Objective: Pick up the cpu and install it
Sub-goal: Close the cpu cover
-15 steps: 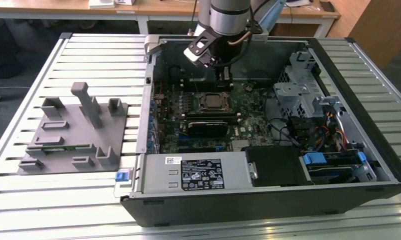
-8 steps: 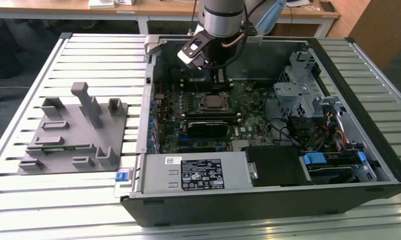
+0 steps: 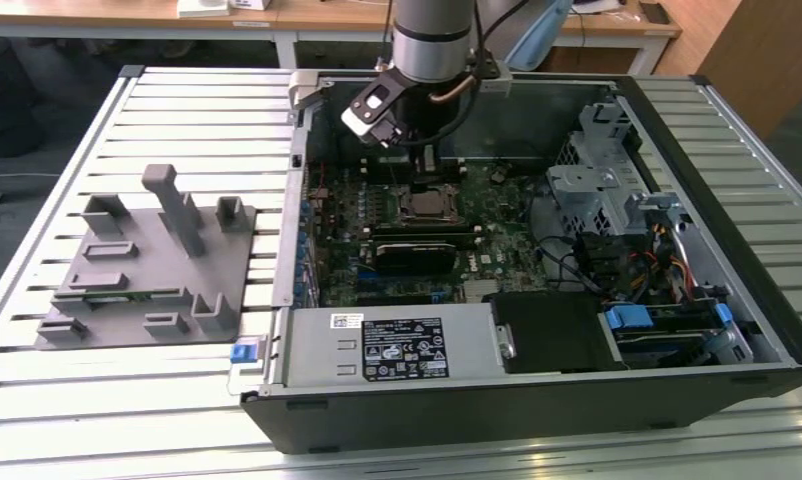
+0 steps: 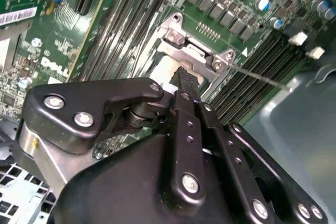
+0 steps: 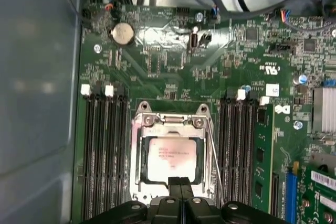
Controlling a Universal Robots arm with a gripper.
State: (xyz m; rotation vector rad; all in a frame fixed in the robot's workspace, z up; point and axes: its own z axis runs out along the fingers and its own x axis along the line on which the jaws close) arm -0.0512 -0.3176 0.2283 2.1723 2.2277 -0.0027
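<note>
Here, the flat silvery cpu (image 5: pixel 172 159) sits in the socket (image 5: pixel 138 153); claw (image 5: pixel 180 180) closed together.

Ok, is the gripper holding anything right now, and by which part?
Nothing is held. The gripper is shut, fingers together and empty, at an edge of the cpu, which lies flat in its socket.

so the computer case (image 3: pixel 535 400) sits on the slatted table (image 3: pixel 54 180), tray (image 3: pixel 134 290) just beside it on the exterior view's left; motherboard (image 5: pixel 173 61) lies flat inside the case; cpu (image 5: pixel 172 158) sits in the socket (image 5: pixel 143 129) mid-board, memory slots (image 5: pixel 105 156) on both sides; gripper (image 5: pixel 180 182) hangs over the socket's edge
</note>
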